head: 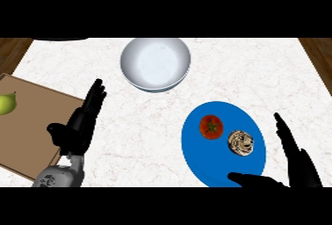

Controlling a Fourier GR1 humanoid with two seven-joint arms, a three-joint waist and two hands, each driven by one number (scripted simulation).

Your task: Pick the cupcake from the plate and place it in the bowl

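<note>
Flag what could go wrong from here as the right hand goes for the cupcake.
1. The tomato sits close beside the cupcake on the blue plate; the open right hand could knock or grab it instead.
2. Its thumb shows over the plate's near rim and might nudge the plate.
3. The bowl stands beyond the plate, so the carry may pass over the tomato.

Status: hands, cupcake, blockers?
Left robot hand open, right robot hand open beside plate. Cupcake on plate, not yet picked. Tomato close beside cupcake; bowl beyond.
</note>
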